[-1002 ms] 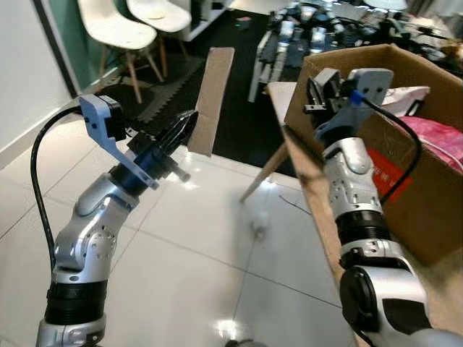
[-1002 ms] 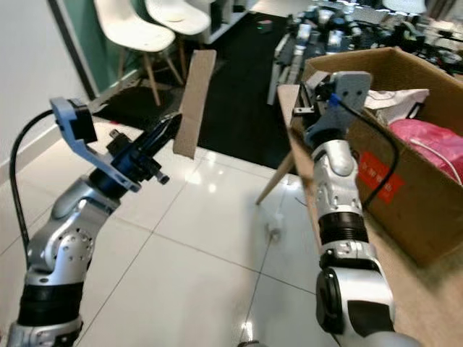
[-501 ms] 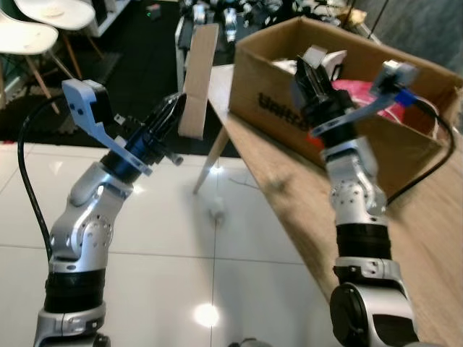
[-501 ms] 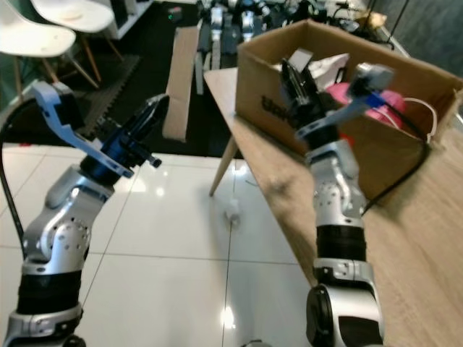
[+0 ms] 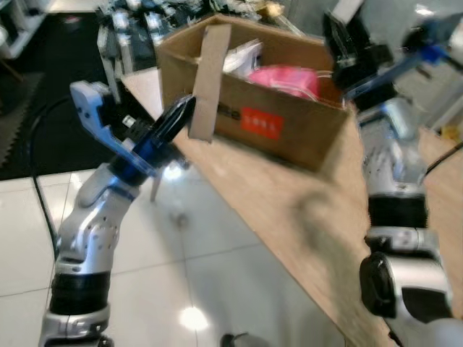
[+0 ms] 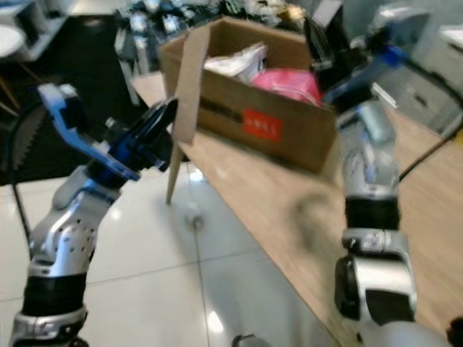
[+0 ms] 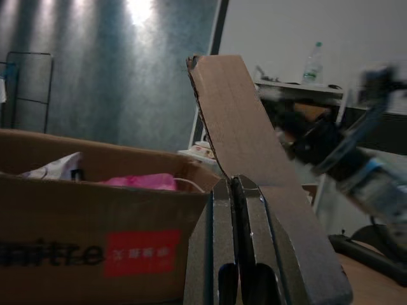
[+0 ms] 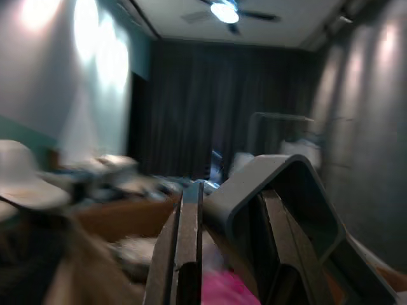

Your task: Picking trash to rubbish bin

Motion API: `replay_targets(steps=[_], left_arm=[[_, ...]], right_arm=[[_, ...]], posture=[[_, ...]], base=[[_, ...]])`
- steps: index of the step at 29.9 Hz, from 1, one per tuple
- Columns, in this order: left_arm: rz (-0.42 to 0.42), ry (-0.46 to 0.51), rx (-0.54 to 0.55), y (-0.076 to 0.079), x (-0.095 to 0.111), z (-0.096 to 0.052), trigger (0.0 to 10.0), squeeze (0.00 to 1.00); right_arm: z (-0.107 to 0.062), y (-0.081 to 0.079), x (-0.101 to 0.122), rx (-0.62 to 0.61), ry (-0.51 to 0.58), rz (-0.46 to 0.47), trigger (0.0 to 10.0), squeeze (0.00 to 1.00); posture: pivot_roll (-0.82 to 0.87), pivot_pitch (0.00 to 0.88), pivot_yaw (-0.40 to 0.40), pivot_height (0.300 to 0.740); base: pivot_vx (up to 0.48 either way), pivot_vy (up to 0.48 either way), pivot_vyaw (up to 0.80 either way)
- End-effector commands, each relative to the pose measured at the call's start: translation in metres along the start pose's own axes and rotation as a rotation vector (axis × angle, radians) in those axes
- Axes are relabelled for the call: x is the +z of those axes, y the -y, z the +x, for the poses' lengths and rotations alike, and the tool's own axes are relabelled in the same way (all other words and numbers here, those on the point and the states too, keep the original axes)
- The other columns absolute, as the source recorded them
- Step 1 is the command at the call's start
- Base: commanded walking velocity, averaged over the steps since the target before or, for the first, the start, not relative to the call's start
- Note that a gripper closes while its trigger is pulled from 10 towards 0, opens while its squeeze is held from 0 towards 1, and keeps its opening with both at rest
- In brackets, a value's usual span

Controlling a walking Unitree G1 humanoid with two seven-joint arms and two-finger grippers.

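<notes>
A long strip of brown cardboard [image 5: 208, 79] stands upright in my left gripper [image 5: 181, 116], whose fingers are shut on its lower end. The strip hangs in front of the near left corner of an open cardboard box [image 5: 275, 123] on a wooden table [image 5: 289, 210]. In the left wrist view the strip [image 7: 238, 121] rises from between the closed fingers [image 7: 222, 241]. A pink bag [image 5: 286, 78] and white wrapping [image 5: 242, 56] lie in the box. My right gripper [image 5: 347, 43] is raised over the box's right end, holding a grey hollow object.
A small white scrap [image 5: 179, 217] lies on the glossy tiled floor beside the table's leg. Dark machine parts [image 5: 130, 22] crowd the area behind the box. The picture is blurred by motion.
The camera has swung right, so the box and table now sit in the middle. My left gripper still holds the strip, now close to the box. The right arm has risen higher.
</notes>
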State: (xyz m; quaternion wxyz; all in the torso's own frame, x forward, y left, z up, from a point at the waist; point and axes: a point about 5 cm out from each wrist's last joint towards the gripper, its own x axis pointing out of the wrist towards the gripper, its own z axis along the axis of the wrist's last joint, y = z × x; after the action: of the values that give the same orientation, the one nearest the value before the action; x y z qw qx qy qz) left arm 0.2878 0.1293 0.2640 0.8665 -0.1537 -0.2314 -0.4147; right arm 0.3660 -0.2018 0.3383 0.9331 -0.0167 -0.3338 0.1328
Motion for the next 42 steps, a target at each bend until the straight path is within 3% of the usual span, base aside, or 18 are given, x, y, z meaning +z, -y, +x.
replay_targets(steps=[1,3,8,13,16,21,22,23,25,33,34,35,42], left_arm=[[-0.008,-0.01,-0.009,0.005,0.0,-0.001,10.0,0.0],[-0.007,-0.008,-0.011,0.007,0.001,0.0,10.0,0.0],[0.008,-0.002,-0.005,0.008,0.008,0.003,10.0,0.0],[0.01,0.001,-0.004,0.009,0.011,0.004,10.0,0.0],[0.017,0.003,0.001,0.011,0.016,0.004,10.0,0.0],[0.021,-0.001,0.008,0.011,0.019,0.002,10.0,0.0],[0.021,-0.002,0.01,0.011,0.02,0.001,10.0,0.0],[0.021,-0.002,0.01,0.011,0.02,0.001,10.0,0.0],[0.017,-0.005,0.003,0.012,0.02,0.002,10.0,0.0],[0.014,-0.007,-0.014,0.013,0.021,0.005,10.0,0.0],[0.014,-0.006,-0.02,0.013,0.022,0.006,10.0,0.0],[0.014,-0.006,-0.025,0.013,0.022,0.007,10.0,0.0],[0.01,0.0,-0.043,0.012,0.02,0.011,10.0,0.0]], right_arm=[[0.006,0.0,0.0,0.006,-0.01,-0.088,10.0,0.0],[0.01,0.002,-0.004,0.013,-0.041,-0.18,10.0,0.0],[0.022,0.006,-0.007,0.031,-0.079,-0.274,10.0,0.0],[0.026,0.005,-0.009,0.055,-0.085,-0.289,10.0,0.0],[0.034,-0.005,-0.018,0.129,-0.149,-0.317,10.0,0.0],[0.039,-0.003,-0.017,0.116,-0.191,-0.355,10.0,0.0],[0.043,0.001,-0.011,0.097,-0.198,-0.396,10.0,0.44],[0.044,0.003,-0.01,0.085,-0.204,-0.413,10.0,0.95],[0.046,0.007,-0.004,0.059,-0.199,-0.446,10.0,1.0],[0.048,0.017,0.007,0.043,-0.173,-0.476,10.0,1.0],[0.048,0.02,0.011,0.062,-0.182,-0.477,10.0,0.67],[0.047,0.024,0.013,0.087,-0.201,-0.492,10.0,0.0],[0.036,0.039,0.011,0.31,-0.421,-0.639,10.0,0.0]], posture=[[0.1,0.158,-0.022,0.74],[0.1,0.176,-0.022,0.74],[0.11,0.22,-0.021,0.74],[0.11,0.238,-0.019,0.74],[0.12,0.27,-0.017,0.74],[0.12,0.286,-0.013,0.74],[0.12,0.292,-0.012,0.74],[0.11,0.293,-0.011,0.74],[0.11,0.291,-0.008,0.74],[0.1,0.281,0.001,0.74],[0.1,0.276,0.003,0.74],[0.09,0.267,0.005,0.74],[0.06,0.233,0.0,0.74]], base=[[0.0,0.0,0.0],[0.0,0.0,0.0],[0.0,0.0,0.0],[0.0,0.0,0.0],[0.0,0.0,0.0],[0.0,0.0,0.0],[0.0,0.0,0.0],[0.0,0.0,0.0],[0.0,0.0,0.0],[0.0,0.0,0.0],[0.0,0.0,0.0],[0.0,0.0,0.0],[0.0,0.0,0.0]])
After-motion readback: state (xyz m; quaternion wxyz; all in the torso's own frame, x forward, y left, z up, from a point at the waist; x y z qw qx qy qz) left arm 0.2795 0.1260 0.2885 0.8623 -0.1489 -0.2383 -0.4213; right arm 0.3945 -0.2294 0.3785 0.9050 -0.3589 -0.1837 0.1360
